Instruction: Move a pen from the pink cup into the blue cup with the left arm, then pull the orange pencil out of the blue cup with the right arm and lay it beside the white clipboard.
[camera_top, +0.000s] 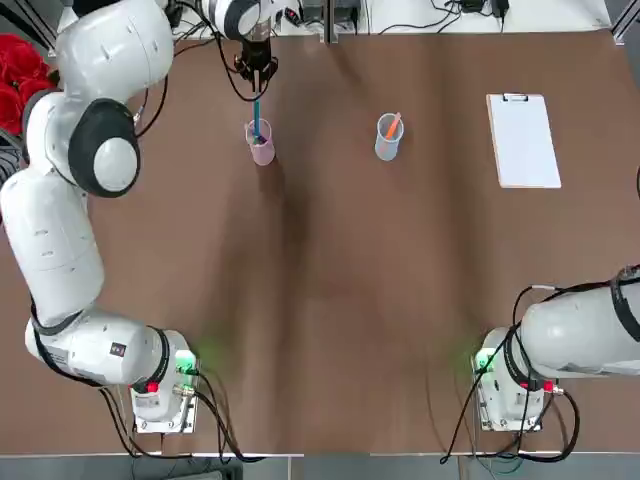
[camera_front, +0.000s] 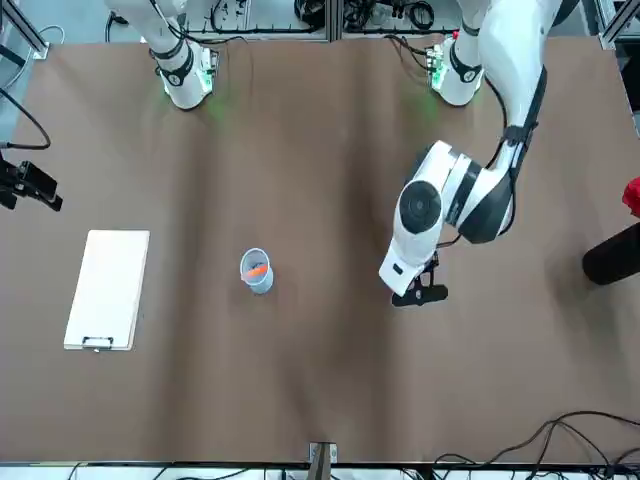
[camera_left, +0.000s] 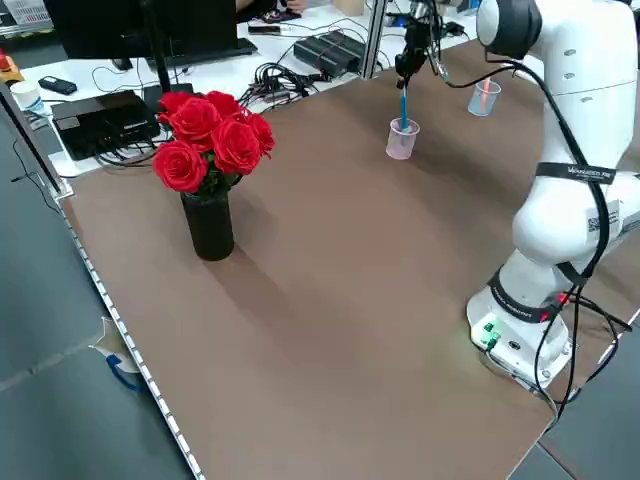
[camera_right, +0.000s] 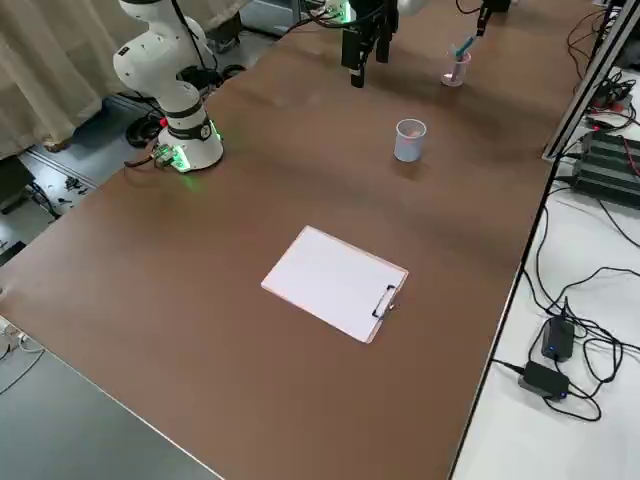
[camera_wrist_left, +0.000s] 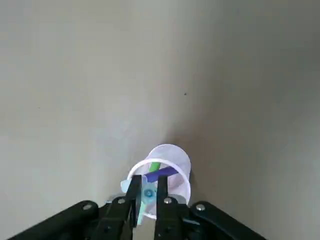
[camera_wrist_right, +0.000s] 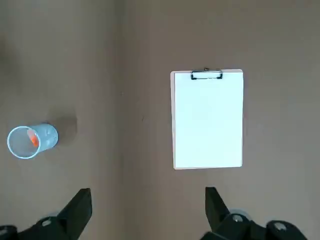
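Observation:
My left gripper (camera_top: 257, 72) hangs at the far left of the table, straight over the pink cup (camera_top: 262, 148). It is shut on the top of the blue pen (camera_top: 257, 112), which stands upright with its lower end inside the cup. The left wrist view shows the fingers (camera_wrist_left: 133, 192) pinching the pen (camera_wrist_left: 148, 194), with a purple pen (camera_wrist_left: 163, 172) and a green one in the cup (camera_wrist_left: 172, 160). The blue cup (camera_top: 388, 140) holds the orange pencil (camera_top: 392, 126). The white clipboard (camera_top: 522, 140) lies at the far right. My right gripper (camera_wrist_right: 147, 212) hovers open, high above the table.
A black vase of red roses (camera_left: 210, 165) stands near the table's left edge. Cables and boxes (camera_right: 600, 150) lie on the white bench beyond the far edge. Bare brown tabletop (camera_top: 330, 290) spreads between the cups and the arm bases.

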